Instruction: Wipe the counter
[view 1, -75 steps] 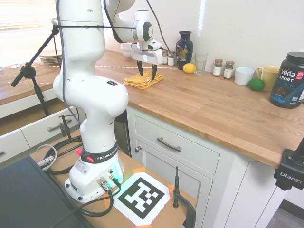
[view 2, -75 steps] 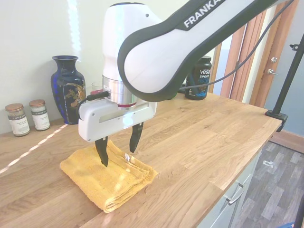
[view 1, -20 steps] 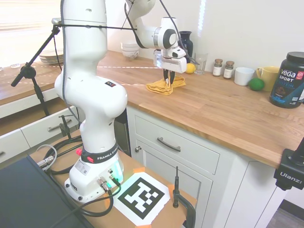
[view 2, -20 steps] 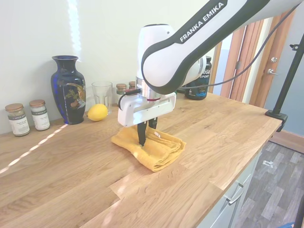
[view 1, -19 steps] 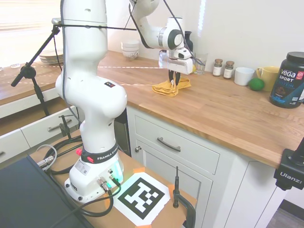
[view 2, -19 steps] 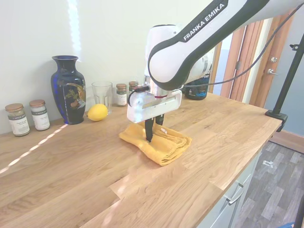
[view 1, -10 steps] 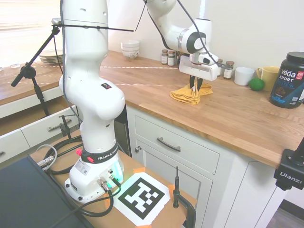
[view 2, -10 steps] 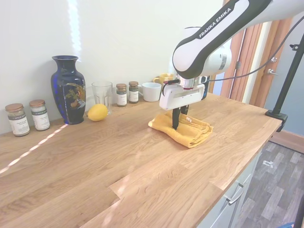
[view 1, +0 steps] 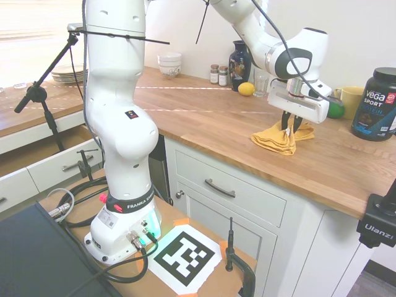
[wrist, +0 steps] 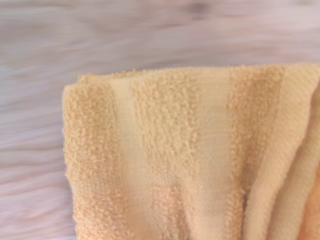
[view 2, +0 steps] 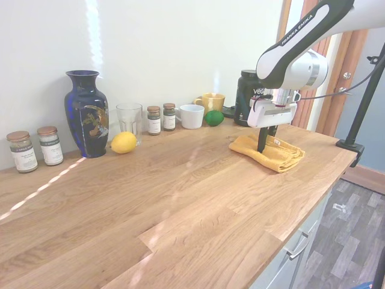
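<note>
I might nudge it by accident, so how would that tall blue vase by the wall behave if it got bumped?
The blue vase looks tall on a narrow foot, so probably tippy. Its glossy surface suggests ceramic: likely fragile, maybe slippery.

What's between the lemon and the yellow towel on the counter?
Nothing: in the second exterior view the counter is bare wood from the lemon to the yellow towel, which the gripper pinches.
</note>
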`<state>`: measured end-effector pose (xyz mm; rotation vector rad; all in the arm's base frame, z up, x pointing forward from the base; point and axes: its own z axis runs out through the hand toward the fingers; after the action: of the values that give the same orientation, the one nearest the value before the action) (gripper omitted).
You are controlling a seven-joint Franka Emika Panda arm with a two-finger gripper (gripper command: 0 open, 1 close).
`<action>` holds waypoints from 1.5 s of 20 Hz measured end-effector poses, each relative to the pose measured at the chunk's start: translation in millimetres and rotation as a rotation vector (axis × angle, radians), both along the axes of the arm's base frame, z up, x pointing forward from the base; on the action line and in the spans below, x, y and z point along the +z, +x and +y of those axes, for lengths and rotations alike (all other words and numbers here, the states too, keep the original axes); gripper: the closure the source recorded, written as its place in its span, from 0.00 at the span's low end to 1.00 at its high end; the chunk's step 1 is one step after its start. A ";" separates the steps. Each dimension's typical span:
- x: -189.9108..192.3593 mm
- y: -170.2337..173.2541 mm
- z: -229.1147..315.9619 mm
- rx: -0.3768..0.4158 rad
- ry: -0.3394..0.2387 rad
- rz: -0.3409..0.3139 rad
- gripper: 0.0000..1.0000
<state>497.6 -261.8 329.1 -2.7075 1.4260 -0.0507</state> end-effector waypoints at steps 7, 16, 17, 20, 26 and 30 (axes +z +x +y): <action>-0.6 1.0 1.1 0.006 0.005 -0.002 1.00; 0.6 28.1 116.6 0.059 -0.028 0.000 1.00; 0.9 30.1 136.9 0.066 -0.034 0.001 1.00; 2.6 37.1 197.4 0.086 -0.056 0.008 1.00; 7.1 42.4 305.5 0.127 -0.092 0.001 1.00; 14.5 45.9 367.5 0.159 -0.120 -0.001 1.00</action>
<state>543.5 105.7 343.6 -2.9077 1.2412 -0.1313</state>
